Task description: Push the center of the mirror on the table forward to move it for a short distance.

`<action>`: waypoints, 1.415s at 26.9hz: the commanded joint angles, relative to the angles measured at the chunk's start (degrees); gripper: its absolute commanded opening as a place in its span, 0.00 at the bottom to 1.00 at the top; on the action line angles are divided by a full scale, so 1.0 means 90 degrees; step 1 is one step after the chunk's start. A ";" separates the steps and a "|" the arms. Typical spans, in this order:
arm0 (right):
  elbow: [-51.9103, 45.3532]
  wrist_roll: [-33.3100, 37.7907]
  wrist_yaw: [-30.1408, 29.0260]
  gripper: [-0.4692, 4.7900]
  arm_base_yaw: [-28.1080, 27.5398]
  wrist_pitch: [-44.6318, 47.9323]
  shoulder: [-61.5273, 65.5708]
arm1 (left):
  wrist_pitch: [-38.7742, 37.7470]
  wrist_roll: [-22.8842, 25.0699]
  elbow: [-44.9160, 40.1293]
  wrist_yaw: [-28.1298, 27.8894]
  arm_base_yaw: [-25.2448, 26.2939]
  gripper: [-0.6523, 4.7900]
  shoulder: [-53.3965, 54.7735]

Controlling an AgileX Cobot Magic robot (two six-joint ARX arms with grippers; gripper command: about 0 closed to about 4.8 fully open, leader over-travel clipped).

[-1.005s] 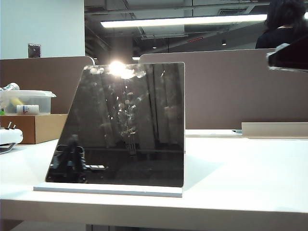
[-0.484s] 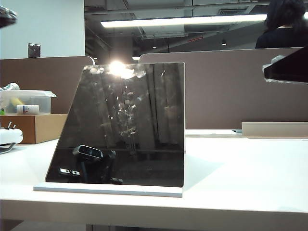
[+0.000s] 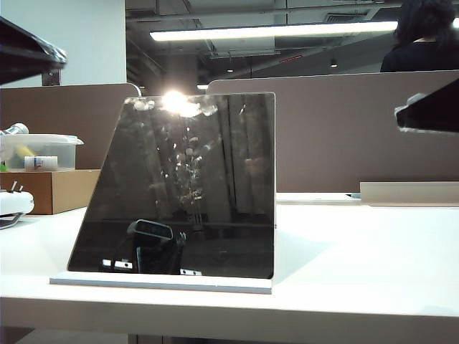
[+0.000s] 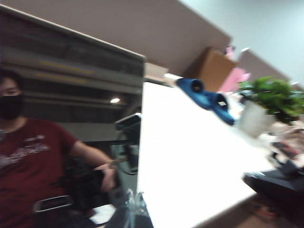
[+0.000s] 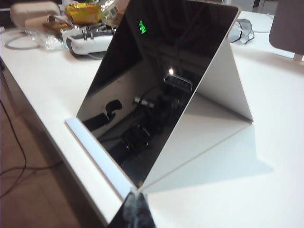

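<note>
Lit from above by a long ceiling strip light [image 3: 272, 31], with a hard white flare burning out near the top edge of the mirror [image 3: 179, 186] and a soft shadow thrown across the table [image 3: 358, 251] beside its pale base. Heavily motion-blurred through the left wrist view, the plant [image 4: 273, 97] and blue object [image 4: 206, 97] beyond the mirror smeared. Sharper in the right wrist view; left hand [image 3: 29, 50] and right hand [image 3: 429, 111] dark, defocused silhouettes.
</note>
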 commanded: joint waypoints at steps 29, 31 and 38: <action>-0.0027 0.0002 -0.0010 0.08 0.0005 0.0063 0.0219 | 0.1979 0.0777 0.2948 -0.2093 0.0073 0.11 0.7191; -0.0027 0.0005 -0.0010 0.08 0.0002 0.0063 0.0219 | 0.2093 0.0758 0.2948 -0.1955 0.0104 0.11 0.7351; -0.0027 0.0002 -0.0010 0.08 -0.0102 0.0061 0.0219 | 0.3155 0.0729 0.3007 -0.2086 0.0369 0.11 0.8170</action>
